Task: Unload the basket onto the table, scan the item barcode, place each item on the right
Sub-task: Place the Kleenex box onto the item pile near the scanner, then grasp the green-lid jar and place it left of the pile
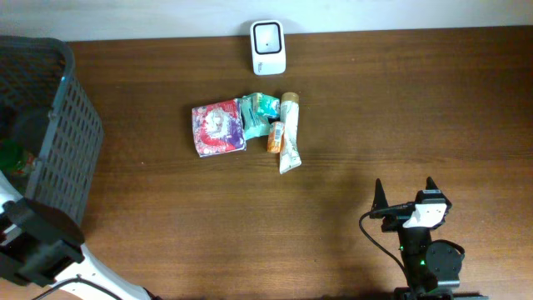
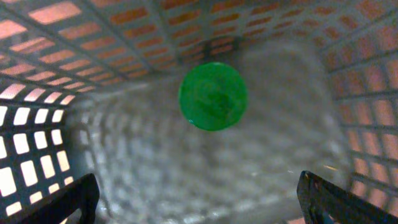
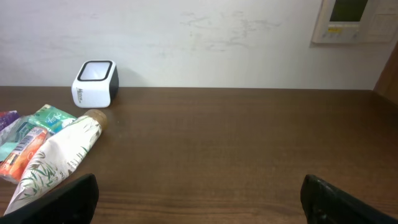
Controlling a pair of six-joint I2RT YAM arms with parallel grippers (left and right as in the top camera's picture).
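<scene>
**Overhead:** Brown wood table (image 1: 166, 208). White barcode scanner (image 1: 268, 47) sits top centre, near the back edge. Just below it, mid-frame, is a cluster of items.
- Pink-red packet (image 1: 218, 127) is on the left of the cluster.
- Teal packet (image 1: 258, 112) touches its right side.
- Small orange tube (image 1: 275, 138) lies next to that.
- Cream leaf-print tube (image 1: 289, 137) is on the right, lying roughly up-down in frame, cap end toward the scanner.

Dark grey mesh basket (image 1: 71, 125) is at the left edge. R gripper (image 1: 405, 190) is lower right, well apart from the cluster, released w/ jaws spread wide and nothing btwn them. L arm (image 1: 33, 242) is in the lower left corner beside the basket; can't make out its claw here.

**Left wrist:** L gripper (image 2: 198, 186) points into the basket, mesh walls all round. Dark fingertips show at both bottom corners, far apart, released and empty. Round green object (image 2: 213, 95) is upper centre, too blurred to tell what it is.

**Right wrist:** Dark fingers (image 3: 68, 199) are at both bottom corners, wide apart, w/ only bare table btwn them. Scanner is upper left by the white wall. Items are at the left edge, leaf-print tube nearest, orange tube just left of it, teal packet behind. Wall panel (image 3: 354, 22) is upper right.
</scene>
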